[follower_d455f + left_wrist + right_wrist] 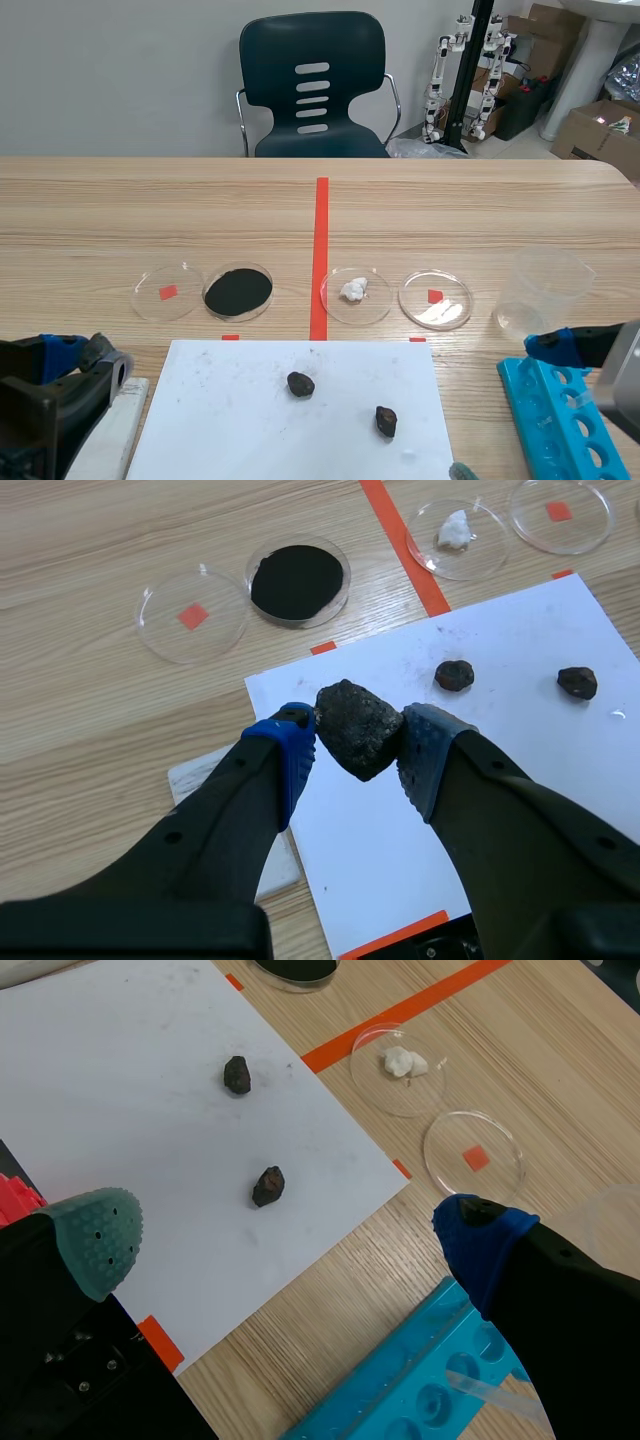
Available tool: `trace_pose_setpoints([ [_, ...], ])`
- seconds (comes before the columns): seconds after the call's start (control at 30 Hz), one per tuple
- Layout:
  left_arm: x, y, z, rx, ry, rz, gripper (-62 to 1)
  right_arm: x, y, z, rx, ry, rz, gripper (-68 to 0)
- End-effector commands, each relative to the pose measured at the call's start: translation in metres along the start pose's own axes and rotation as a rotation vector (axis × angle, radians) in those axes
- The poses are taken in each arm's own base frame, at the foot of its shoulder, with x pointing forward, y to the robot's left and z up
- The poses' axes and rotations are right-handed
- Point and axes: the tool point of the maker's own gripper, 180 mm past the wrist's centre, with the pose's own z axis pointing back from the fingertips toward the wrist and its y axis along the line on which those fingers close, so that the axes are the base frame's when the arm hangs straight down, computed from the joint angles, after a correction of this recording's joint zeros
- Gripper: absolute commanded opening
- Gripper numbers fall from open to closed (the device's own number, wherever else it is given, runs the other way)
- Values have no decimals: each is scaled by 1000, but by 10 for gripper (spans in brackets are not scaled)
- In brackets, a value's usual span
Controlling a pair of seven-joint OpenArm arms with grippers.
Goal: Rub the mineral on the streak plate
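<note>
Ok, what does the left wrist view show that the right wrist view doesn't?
Only the left wrist view: the left gripper shut on a dark mineral, plus a white streak plate beside the white paper. Only the right wrist view: the open right gripper and a blue rack. Both: the white paper, two small dark stones, the dish with a white lump.

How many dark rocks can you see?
3. The biggest rock is held in the left gripper. Two smaller ones lie apart on the white paper: the centre rock and the right rock. None seems hidden.
</note>
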Motion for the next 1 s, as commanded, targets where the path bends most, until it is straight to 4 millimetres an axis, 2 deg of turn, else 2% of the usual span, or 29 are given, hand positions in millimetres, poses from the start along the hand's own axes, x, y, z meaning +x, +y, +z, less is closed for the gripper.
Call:
trace_pose_setpoints([
  [0.0, 7, 0, 1, -1, -25, -8, -509, 10, -1, 0, -6, -34, -1, -67],
  [0.97, 4, 0, 1, 0, -11, -11, -509, 10, -1, 0, -6, -34, -1, -67],
])
